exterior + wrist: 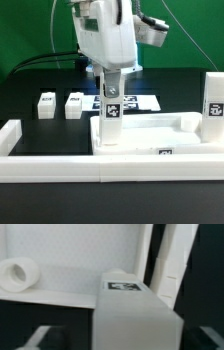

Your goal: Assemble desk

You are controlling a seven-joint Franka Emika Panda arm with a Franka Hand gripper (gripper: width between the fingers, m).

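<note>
Found the gripper (112, 92) at the middle of the exterior view, pointing straight down, jaws spread to either side of an upright leg (112, 114) and gripping nothing. Saw in the wrist view a dark gap between that leg (135, 317) and the blurred fingers (38, 336), so no squeeze on it.

Noted the leg as a white square block, with a black-and-white tag on the face toward the exterior camera and another on a side face in the wrist view. Placed it at the left end of the tabletop (150, 130). Could not tell whether it sat locked into the panel or merely stood on it.

Saw the tabletop as a wide, flat white panel with a raised rim, filling the lower right of the exterior view and carrying a small tag on its front rim. Found a second leg (214, 105) upright at its right end, cut off by the frame's right edge.

Spotted a third leg (45, 105) and a fourth leg (74, 104) side by side on the black table (40, 80), left of centre and well apart from the tabletop.

Made out the marker board (142, 101) behind the gripper, partly hidden by it. Traced a low white wall (50, 165) along the bottom of the frame.

Noticed a pale ring (15, 274) in the wrist view, too blurred to identify.
</note>
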